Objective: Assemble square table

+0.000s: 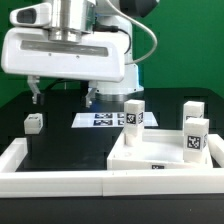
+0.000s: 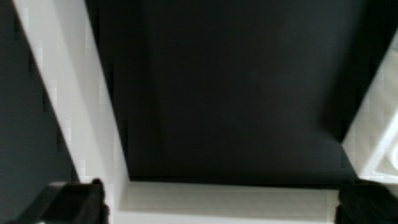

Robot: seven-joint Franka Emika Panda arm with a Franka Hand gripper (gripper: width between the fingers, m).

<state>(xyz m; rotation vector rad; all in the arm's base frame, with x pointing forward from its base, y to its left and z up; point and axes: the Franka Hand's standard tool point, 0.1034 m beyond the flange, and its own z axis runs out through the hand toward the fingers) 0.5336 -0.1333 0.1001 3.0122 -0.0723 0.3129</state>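
Three legs are already off the black desk [image 1: 60, 140] and stand upright on the square table slab [image 1: 160, 158], which lies flat against the border wall [image 1: 60, 172] at the exterior view's right. One loose leg [image 1: 33, 122] sits well apart, on its side it seems. With jaws spread and empty, the end effector [image 1: 62, 97] should drop squarely over that leg before closing.

The square table's slab [image 1: 160, 160] and its block legs [image 1: 133, 115] look like smooth, matt white plastic with printed black-and-white tags, the border wall [image 1: 50, 180] shows the same dull white finish, the tabletop [image 1: 70, 140] is matt black, and the arm's housing [image 1: 65, 55] is glossy white plastic.
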